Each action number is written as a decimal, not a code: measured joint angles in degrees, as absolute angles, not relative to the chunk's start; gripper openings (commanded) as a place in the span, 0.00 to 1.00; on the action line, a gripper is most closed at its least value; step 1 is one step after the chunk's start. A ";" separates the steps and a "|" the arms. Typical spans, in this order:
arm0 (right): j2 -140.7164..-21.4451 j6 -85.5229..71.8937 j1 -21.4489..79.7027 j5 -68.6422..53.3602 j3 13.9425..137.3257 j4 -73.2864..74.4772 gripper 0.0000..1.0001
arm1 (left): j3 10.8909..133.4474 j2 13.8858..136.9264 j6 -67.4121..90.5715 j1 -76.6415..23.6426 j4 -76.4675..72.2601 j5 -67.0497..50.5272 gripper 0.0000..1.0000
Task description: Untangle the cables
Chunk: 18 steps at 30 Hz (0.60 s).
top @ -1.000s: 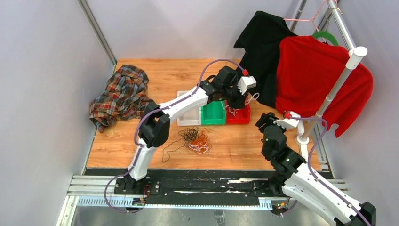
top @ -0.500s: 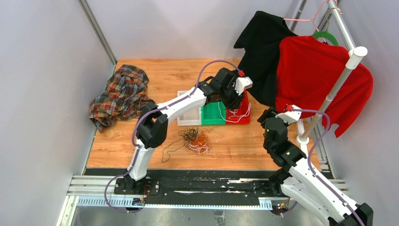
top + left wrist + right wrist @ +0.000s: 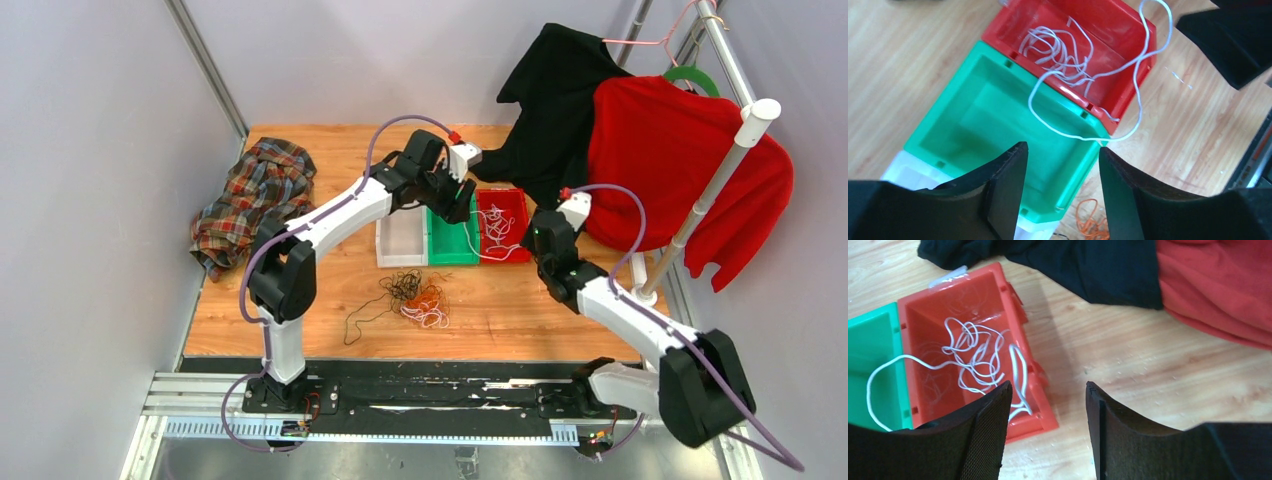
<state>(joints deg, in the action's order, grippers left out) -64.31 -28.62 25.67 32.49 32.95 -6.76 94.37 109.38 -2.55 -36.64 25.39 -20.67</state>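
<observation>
On the wooden surface (image 3: pixel 330 150), the white cable (image 3: pixel 493 228) lies coiled in the red bin (image 3: pixel 517 201) with 1 loop spilling over the green bin (image 3: pixel 450 240), the black and orange cables (image 3: pixel 416 294) lie tangled nearer the arms, and the left pincer (image 3: pixel 1062 150) and right pincer (image 3: pixel 1048 386) both hang wide apart and empty.

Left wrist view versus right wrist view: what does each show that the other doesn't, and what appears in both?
Only the left wrist view shows the white bin next to the green one, a bit of the orange cable on the table, and the white cable looping out of the red bin onto the wood. Only the right wrist view shows the red shirt. Both show the red bin holding the white cable, the green bin and the wooden table.
</observation>
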 measured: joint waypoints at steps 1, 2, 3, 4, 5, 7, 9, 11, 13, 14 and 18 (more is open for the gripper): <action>-65.89 -27.97 25.65 32.18 33.85 -7.73 0.54 | 93.86 109.40 -2.09 -36.91 25.30 -21.06 0.59; -67.48 -27.20 25.63 31.79 34.76 -8.71 0.53 | 93.41 109.47 -1.67 -37.12 25.30 -21.45 0.59; -69.21 -26.33 25.58 31.48 35.79 -9.74 0.52 | 92.75 109.54 -1.21 -37.32 25.23 -21.89 0.59; -70.39 -25.69 25.58 31.35 36.32 -10.52 0.50 | 92.23 109.58 -0.73 -37.43 24.97 -22.33 0.59; -71.61 -25.06 25.50 31.33 36.88 -11.07 0.48 | 91.61 109.67 0.05 -37.50 24.51 -22.92 0.59; -73.63 -23.83 25.43 31.33 37.65 -12.08 0.44 | 90.89 109.91 1.37 -37.45 23.62 -23.64 0.59; -75.37 -22.68 25.39 31.29 38.20 -12.75 0.39 | 90.48 110.41 2.68 -37.28 22.50 -24.32 0.59; -76.20 -21.69 25.36 31.33 38.54 -13.04 0.37 | 90.28 111.13 4.10 -37.17 21.43 -24.88 0.59; -76.62 -20.88 25.34 31.33 38.83 -13.52 0.34 | 90.26 111.94 5.13 -37.06 20.51 -25.28 0.59; -76.66 -20.47 25.34 31.35 38.83 -13.76 0.32 | 90.24 112.31 5.52 -37.04 20.12 -25.43 0.59; -76.69 -19.31 25.34 31.22 38.83 -14.68 0.19 | 89.71 113.84 6.63 -37.04 18.22 -26.20 0.59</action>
<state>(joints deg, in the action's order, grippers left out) -76.69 -19.31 25.34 31.22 38.83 -14.68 89.71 113.84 6.63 -37.04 18.22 -26.20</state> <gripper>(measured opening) 0.283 0.592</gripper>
